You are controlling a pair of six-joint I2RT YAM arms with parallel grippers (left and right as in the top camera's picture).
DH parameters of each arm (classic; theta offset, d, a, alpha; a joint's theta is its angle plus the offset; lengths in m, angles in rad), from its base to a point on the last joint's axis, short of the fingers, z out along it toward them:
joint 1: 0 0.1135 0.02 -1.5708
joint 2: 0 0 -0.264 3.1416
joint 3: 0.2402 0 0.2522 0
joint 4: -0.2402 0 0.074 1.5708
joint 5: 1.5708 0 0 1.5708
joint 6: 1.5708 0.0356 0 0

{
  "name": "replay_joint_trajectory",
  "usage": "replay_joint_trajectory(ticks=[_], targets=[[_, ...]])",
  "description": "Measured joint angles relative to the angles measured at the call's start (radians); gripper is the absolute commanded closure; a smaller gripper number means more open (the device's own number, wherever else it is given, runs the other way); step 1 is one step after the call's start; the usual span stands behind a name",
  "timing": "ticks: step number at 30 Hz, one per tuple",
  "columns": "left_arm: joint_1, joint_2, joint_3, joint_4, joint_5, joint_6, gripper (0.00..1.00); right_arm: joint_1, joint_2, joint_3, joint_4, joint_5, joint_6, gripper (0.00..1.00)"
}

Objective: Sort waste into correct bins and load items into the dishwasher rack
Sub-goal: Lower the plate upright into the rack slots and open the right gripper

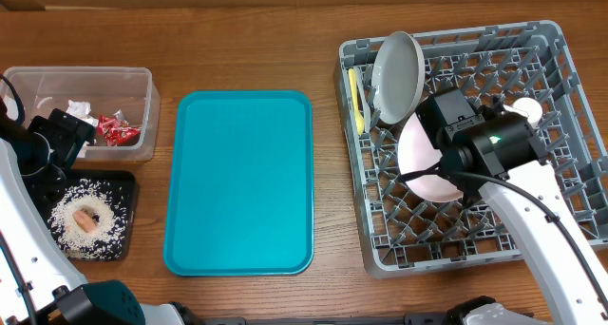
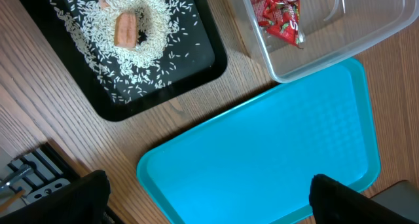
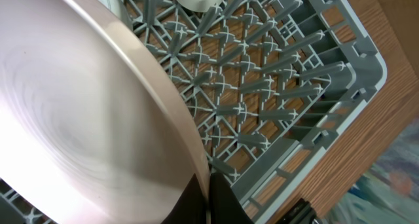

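My right gripper (image 3: 207,198) is shut on the rim of the pinkish-white plate (image 3: 78,112), holding it on edge inside the grey dishwasher rack (image 1: 570,154); the plate also shows in the overhead view (image 1: 418,159). The grey round plate (image 1: 397,73) stands upright in the rack, a yellow utensil (image 1: 356,99) lies at its left wall, and a small white cup (image 1: 528,108) sits at the right. My left gripper (image 2: 209,198) is open and empty above the teal tray. The clear tub (image 1: 142,83) holds red wrappers (image 1: 116,129) and white napkin. The black tray (image 1: 123,187) holds rice (image 1: 66,232) and the orange square (image 1: 88,220).
The teal serving tray (image 1: 239,182) lies bare in the middle of the wooden table. The rack's upright pegs (image 3: 262,86) surround the held plate. The left arm's body covers part of the tub and black tray.
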Motion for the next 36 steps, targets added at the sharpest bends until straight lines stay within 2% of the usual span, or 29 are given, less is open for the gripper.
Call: replay_joint_trajectory(ticks=[10, 19, 24, 25, 27, 29, 36], targets=[[0.0, 0.0, 0.0, 0.0, 0.0, 0.0, 0.0, 0.01, 0.01, -0.064, 0.019, 0.019, -0.005, 0.96], [0.0, 0.0, 0.0, 0.0, 0.0, 0.0, 0.0, 0.151, 0.01, -0.064, 0.017, 0.054, -0.008, 0.96], [0.0, 0.0, 0.0, 0.0, 0.0, 0.0, 0.0, 0.183, 0.01, -0.064, 0.014, 0.064, -0.008, 0.94], [0.0, 0.0, 0.0, 0.0, 0.0, 0.0, 0.0, 0.183, 0.01, -0.064, 0.014, 0.064, -0.007, 0.89], [0.0, 0.0, 0.0, 0.0, 0.0, 0.0, 0.0, 0.185, 0.01, -0.064, 0.019, 0.047, -0.002, 0.65], [0.0, 0.0, 0.0, 0.0, 0.0, 0.0, 0.0, 0.188, 0.01, -0.064, 0.021, 0.023, -0.008, 0.0], [0.0, 0.0, 0.0, 0.0, 0.0, 0.0, 0.0, 0.192, 0.01, -0.059, 0.03, -0.117, -0.011, 0.0]])
